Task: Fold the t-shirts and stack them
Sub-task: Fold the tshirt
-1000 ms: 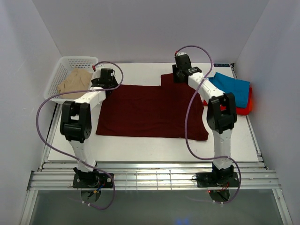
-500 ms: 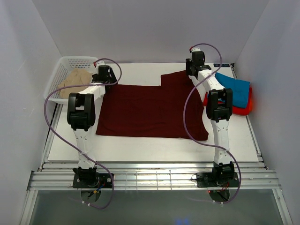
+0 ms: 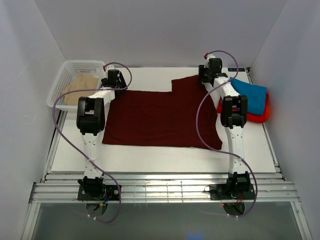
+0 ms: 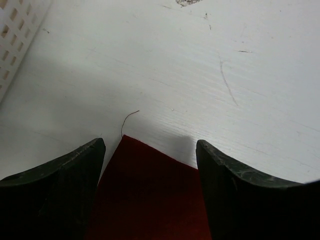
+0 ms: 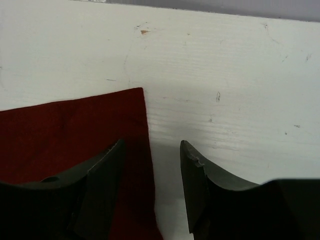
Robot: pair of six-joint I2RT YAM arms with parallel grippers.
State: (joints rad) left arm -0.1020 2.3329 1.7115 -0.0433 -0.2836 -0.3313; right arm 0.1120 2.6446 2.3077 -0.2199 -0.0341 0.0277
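Left hand, right hand farther out.

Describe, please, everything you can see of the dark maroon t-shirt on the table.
The maroon t-shirt is soft, plain, dark cloth, spread flat and smooth on the white table, a rough rectangle with a step jutting out at its far right. A loose thread curls from its far left corner. The open left gripper straddles that corner; the open right gripper stands over the far right corner's edge. Whether either touches the cloth cannot be told.

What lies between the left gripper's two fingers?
A corner of the maroon t-shirt, lying on the white table; the left wrist view shows it.
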